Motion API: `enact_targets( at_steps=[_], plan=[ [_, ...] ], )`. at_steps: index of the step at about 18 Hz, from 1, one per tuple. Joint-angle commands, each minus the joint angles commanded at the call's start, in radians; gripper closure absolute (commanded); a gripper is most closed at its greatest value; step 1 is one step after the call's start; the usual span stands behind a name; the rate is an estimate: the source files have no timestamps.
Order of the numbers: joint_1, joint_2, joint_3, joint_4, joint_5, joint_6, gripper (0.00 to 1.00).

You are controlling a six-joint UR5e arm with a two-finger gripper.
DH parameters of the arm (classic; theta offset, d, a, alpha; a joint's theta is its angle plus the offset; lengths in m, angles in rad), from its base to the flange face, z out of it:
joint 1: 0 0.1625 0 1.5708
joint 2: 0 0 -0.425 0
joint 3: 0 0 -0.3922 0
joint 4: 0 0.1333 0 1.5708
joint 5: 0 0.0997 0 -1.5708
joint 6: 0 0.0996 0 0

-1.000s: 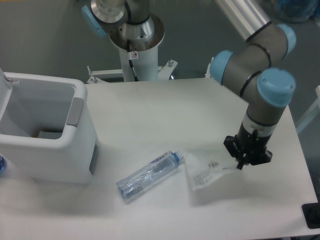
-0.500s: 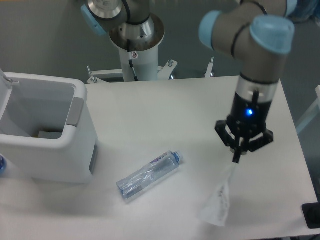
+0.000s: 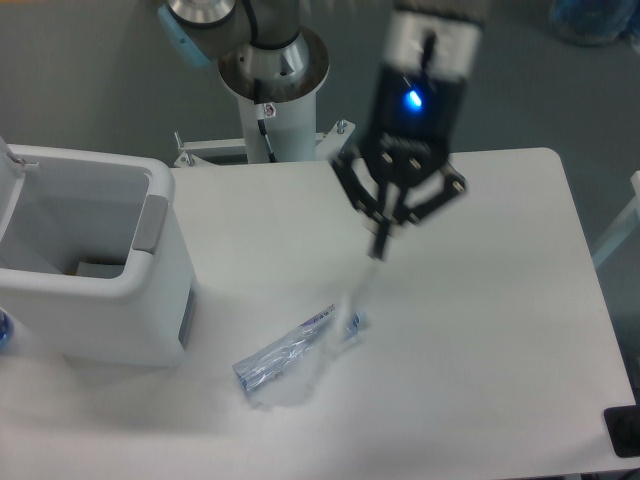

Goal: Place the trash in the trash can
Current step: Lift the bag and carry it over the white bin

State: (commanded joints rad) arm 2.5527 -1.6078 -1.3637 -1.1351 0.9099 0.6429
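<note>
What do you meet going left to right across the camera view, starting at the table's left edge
White trash can → crushed water bottle lying on the table → gripper, raised and pinching the top of the hanging white packet. The packet dangles over the bottle, so its place is unclear.

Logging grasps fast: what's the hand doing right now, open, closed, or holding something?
Hand: closed on the top edge of the white packet, which dangles blurred above the table, in front of the bottle.
</note>
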Motion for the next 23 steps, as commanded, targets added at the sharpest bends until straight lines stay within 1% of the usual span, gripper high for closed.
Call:
enact_targets(
  at_steps=[2,7,9,11,13,16,23],
  plan=[
    [-0.026,0.04,-0.002,-0.021,-0.009,-0.005,1.0],
    [-0.088,0.144,-0.034,-0.117,-0.008,-0.014,1.0],
    [-0.101,0.181,-0.06,-0.141,-0.009,-0.014,1.0],
    [-0.12,0.219,-0.107,-0.161,-0.003,-0.009,1.0],
    [-0.123,0.249,-0.167,-0.152,0.0,-0.002,1.0],
    [-0.129,0.25,-0.209,-0.147,0.001,-0.002,1.0],
    [-0.184,0.223,-0.213,-0.147,0.001,-0.003,1.0]
  ],
)
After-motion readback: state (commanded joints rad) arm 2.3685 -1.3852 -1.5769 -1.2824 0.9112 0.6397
